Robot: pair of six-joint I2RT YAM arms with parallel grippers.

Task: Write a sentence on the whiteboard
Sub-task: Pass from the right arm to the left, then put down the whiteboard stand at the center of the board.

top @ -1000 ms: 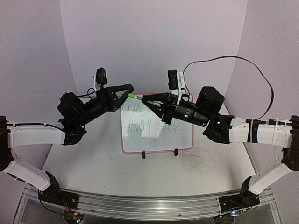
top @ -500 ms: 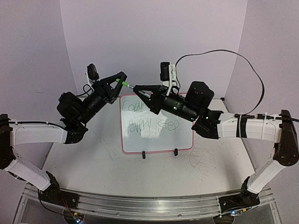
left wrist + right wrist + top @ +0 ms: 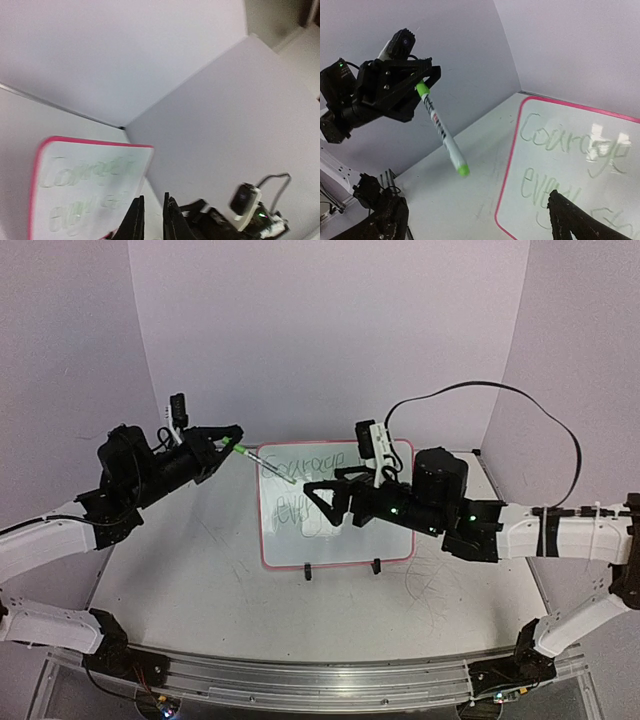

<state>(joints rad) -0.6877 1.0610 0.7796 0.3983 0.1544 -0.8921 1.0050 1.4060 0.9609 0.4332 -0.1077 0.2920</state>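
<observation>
Left end effector (image 3: pixel 232 441) clamps marker (image 3: pixel 262 462) beside whiteboard (image 3: pixel 340 545); right end effector (image 3: pixel 318 505) gapes over it.

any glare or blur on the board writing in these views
Right wrist view: glare patches on the whiteboard wash over the top line's end, and the sentence and green marker are blurred. Left wrist view: board and lettering are soft, smeared. Top view: writing faint, partly covered by the right arm.

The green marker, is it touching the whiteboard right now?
Apart. The right wrist view shows the green marker, held by the left gripper, ending short of the pink rim of the whiteboard, with tabletop between them.
</observation>
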